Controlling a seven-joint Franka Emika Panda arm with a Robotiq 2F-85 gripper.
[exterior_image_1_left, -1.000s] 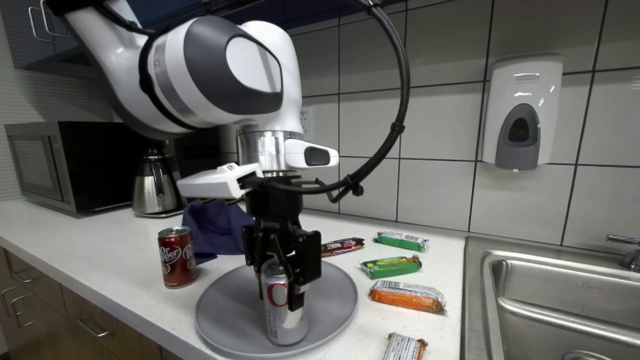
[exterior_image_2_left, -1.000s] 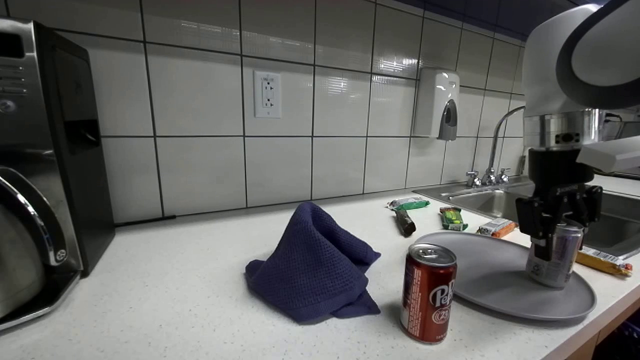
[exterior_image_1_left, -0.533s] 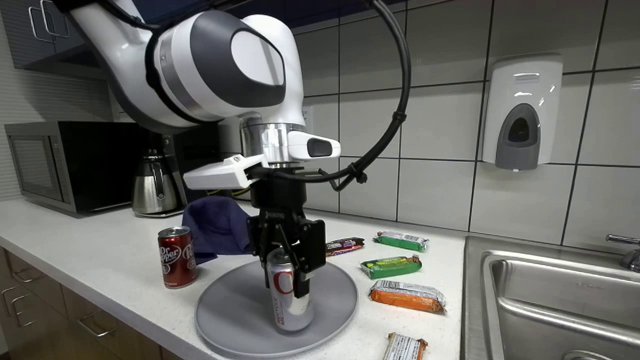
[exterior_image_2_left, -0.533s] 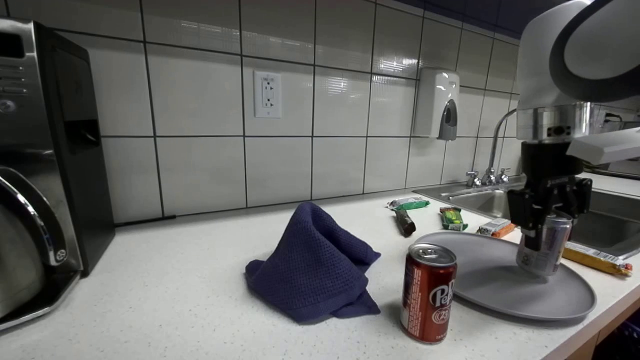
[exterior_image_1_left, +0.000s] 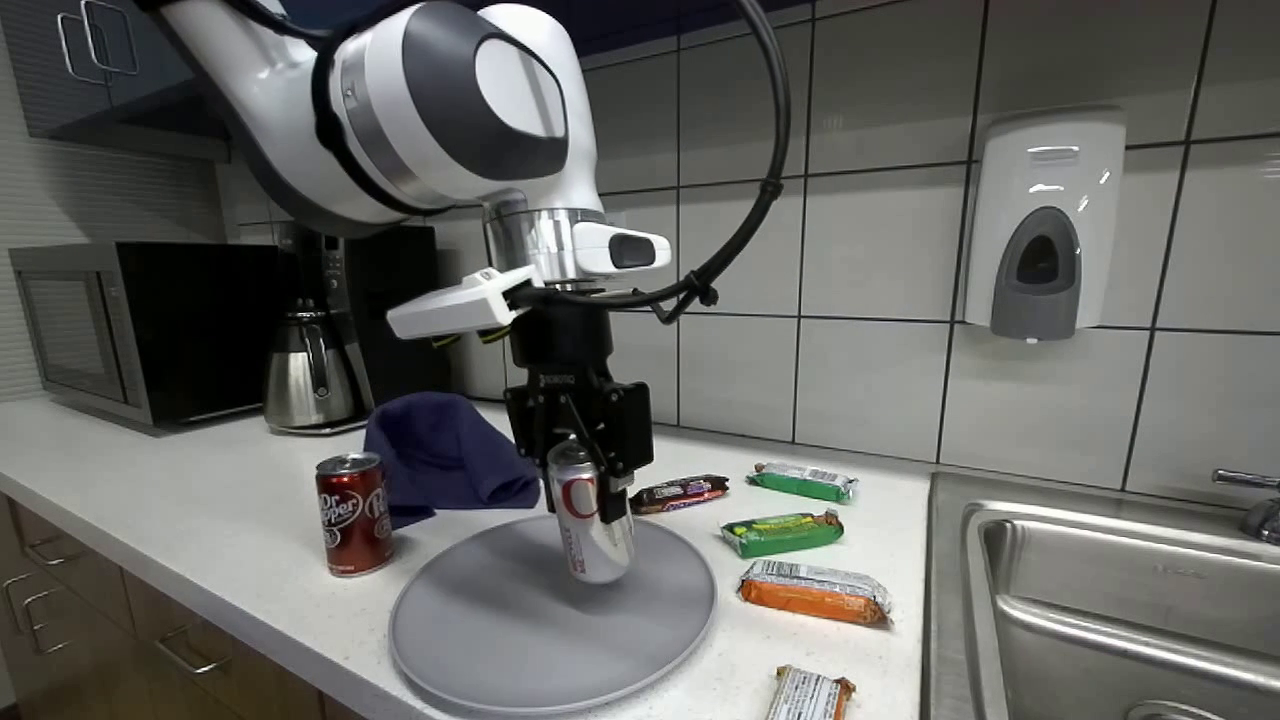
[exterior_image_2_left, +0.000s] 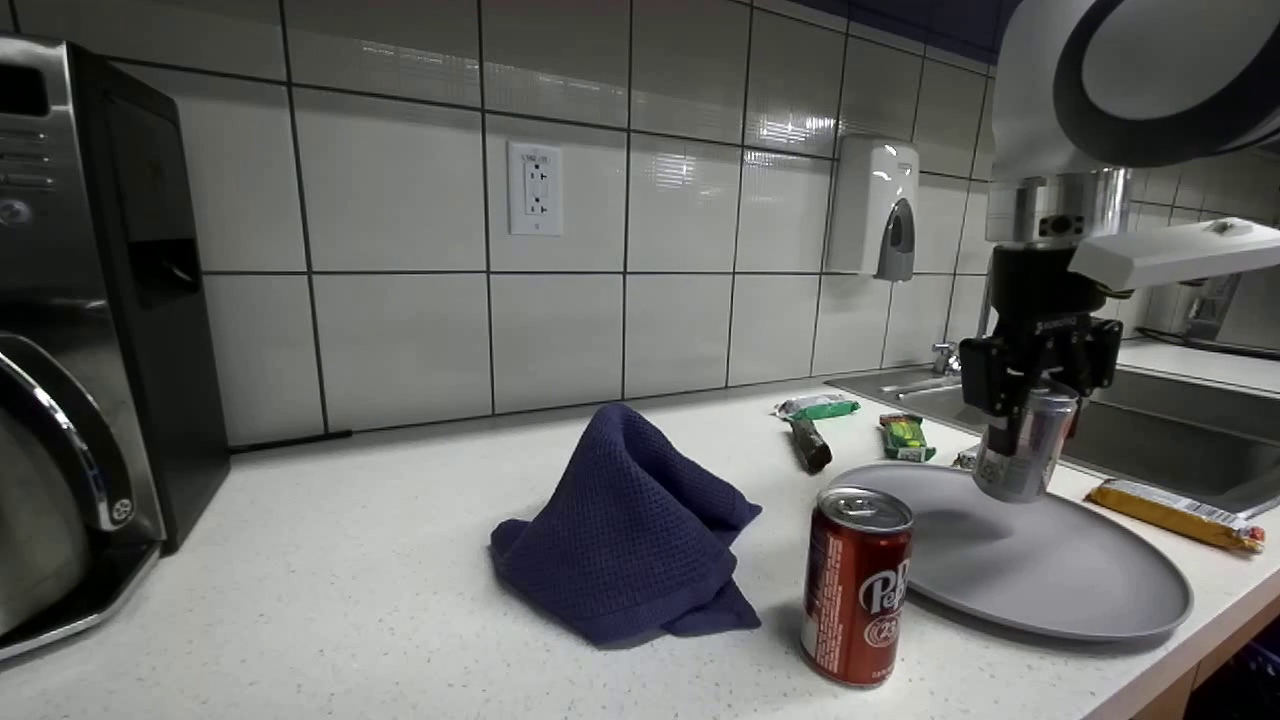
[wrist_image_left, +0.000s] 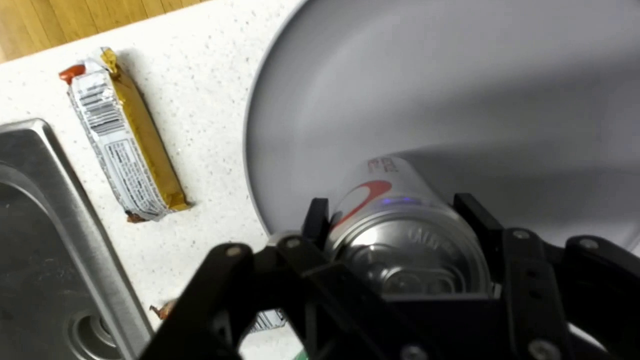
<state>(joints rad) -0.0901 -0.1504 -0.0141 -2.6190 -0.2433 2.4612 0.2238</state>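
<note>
My gripper (exterior_image_1_left: 582, 505) is shut on a silver can (exterior_image_1_left: 592, 545) with a red emblem; a finger presses on either side near its top. The can hangs tilted a little above a round grey plate (exterior_image_1_left: 480, 630), its shadow falling on the plate in an exterior view. From the wrist view, the can's lid and upper side show between the fingers (wrist_image_left: 316, 220), with the plate's rim beyond; part of the lid is hidden by the gripper body. A red Dr Pepper can (exterior_image_2_left: 858, 590) stands upright on the counter beside the plate, apart from the gripper.
A crumpled purple cloth (exterior_image_2_left: 630, 530) lies behind the red can. Several wrapped bars, among them a green one (exterior_image_1_left: 783, 534), an orange one (exterior_image_1_left: 815, 592) and a yellow one (wrist_image_left: 145, 145), lie between plate and sink (exterior_image_1_left: 945, 600). A microwave (exterior_image_1_left: 180, 330) and coffee maker stand farther back.
The silver can has risen off the plate in my grip and tilted slightly. Arm and can have moved up, and leftward in an exterior view. The red can, cloth and bars are unmoved.
</note>
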